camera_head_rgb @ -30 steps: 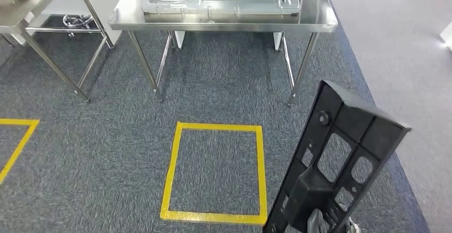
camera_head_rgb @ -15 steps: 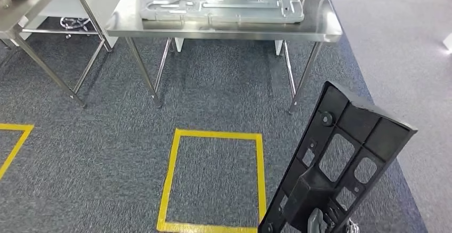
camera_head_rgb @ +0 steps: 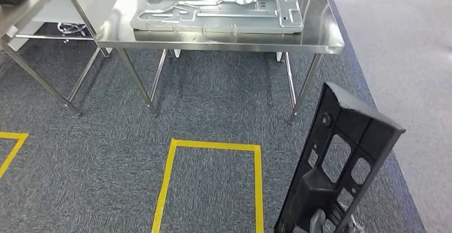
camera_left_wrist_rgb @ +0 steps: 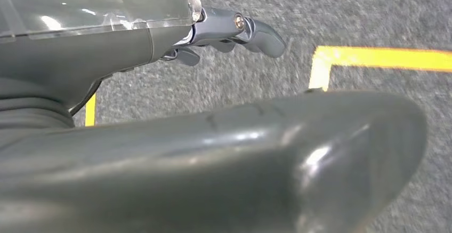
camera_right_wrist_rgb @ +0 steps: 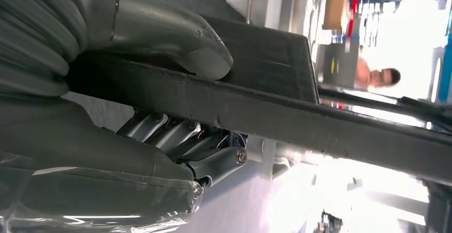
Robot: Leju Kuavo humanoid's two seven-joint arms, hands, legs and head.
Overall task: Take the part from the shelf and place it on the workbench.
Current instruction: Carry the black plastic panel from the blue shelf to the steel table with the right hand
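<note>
1. Gripped low in the right hand (camera_right_wrist_rgb: 176, 115), rising tilted at near right: long black plastic frame part with cut-out windows (camera_head_rgb: 341, 163).
2. Far off, across grey carpet: shiny steel surface (camera_head_rgb: 320, 41).
3. Left hand (camera_left_wrist_rgb: 229, 30): fingers apart, holding nothing.

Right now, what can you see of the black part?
The black part is a long, matte, plastic-looking frame with several cutouts, a round boss near its upper end and a raised block lower down. It stands tilted above the carpet, not yet on the workbench. The right hand grips its lower end, thumb on one face, fingers behind.
</note>
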